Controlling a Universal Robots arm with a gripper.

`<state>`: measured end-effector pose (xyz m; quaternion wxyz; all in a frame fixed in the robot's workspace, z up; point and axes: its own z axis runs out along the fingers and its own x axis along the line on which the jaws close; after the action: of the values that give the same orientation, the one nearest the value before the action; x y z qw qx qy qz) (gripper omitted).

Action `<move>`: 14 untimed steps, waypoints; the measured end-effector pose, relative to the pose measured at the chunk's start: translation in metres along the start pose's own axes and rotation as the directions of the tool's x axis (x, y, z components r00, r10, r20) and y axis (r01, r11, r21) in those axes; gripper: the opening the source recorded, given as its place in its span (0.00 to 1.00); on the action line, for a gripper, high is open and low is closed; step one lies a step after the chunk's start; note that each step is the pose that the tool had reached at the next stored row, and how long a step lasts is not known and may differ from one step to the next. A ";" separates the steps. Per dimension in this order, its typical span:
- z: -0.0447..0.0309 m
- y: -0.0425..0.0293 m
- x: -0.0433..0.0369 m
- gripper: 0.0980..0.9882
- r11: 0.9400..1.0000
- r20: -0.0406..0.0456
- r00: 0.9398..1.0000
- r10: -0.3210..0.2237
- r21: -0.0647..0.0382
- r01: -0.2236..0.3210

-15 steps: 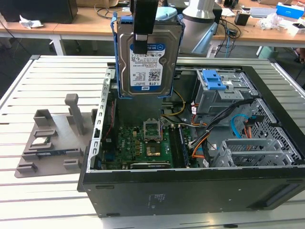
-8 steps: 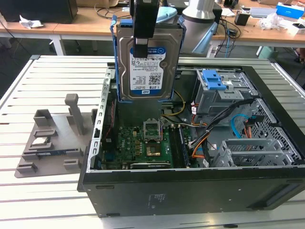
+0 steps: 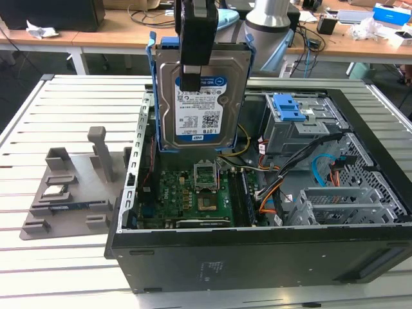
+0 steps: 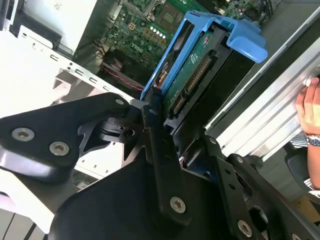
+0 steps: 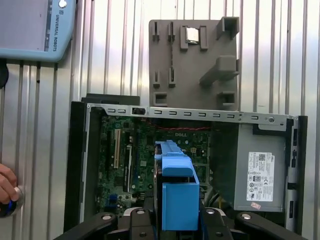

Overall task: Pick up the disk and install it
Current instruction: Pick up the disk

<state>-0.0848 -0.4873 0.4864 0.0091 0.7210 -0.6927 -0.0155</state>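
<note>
The disk (image 3: 207, 106) is a silver hard drive with a white-and-blue label in a blue plastic carrier. It hangs upright above the open computer case (image 3: 257, 257), over the motherboard (image 3: 193, 193). My gripper (image 3: 191, 80) is shut on it from above, one black finger across the labelled face. In the second wrist view the disk (image 4: 192, 75) shows edge-on between the black fingers (image 4: 156, 130), connector side visible. In the first wrist view the blue carrier (image 5: 177, 195) sits between the gripper's fingers, above the motherboard (image 5: 130, 155).
A drive bay with a blue latch (image 3: 293, 109) sits at the case's far right of the exterior view, with cables beside it. A grey fixture tray (image 3: 71, 187) holding a small chip (image 3: 55, 191) lies left of the case. A person's hand (image 5: 7, 185) rests near the table edge.
</note>
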 end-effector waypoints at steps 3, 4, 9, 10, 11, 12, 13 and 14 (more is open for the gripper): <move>0.0001 0.0005 0.0128 0.30 1.000 0.000 1.000 0.000 0.000 0.000; 0.0002 0.0006 0.0159 0.30 1.000 0.000 1.000 0.000 0.000 0.000; 0.0003 0.0016 0.0392 0.30 1.000 0.000 1.000 0.000 0.000 0.000; 0.0003 0.0017 0.0425 0.30 1.000 0.000 1.000 0.000 0.000 0.000; 0.0004 0.0018 0.0464 0.30 1.000 0.000 1.000 0.000 0.000 0.000; 0.0005 0.0019 0.0494 0.30 1.000 0.000 1.000 0.000 0.000 0.000; 0.0007 0.0021 0.0538 0.30 1.000 0.000 1.000 0.000 0.000 0.000; 0.0007 0.0022 0.0563 0.30 1.000 0.000 1.000 0.000 0.000 0.000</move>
<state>-0.0848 -0.5436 0.4852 0.0091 0.7210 -0.6927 -0.0155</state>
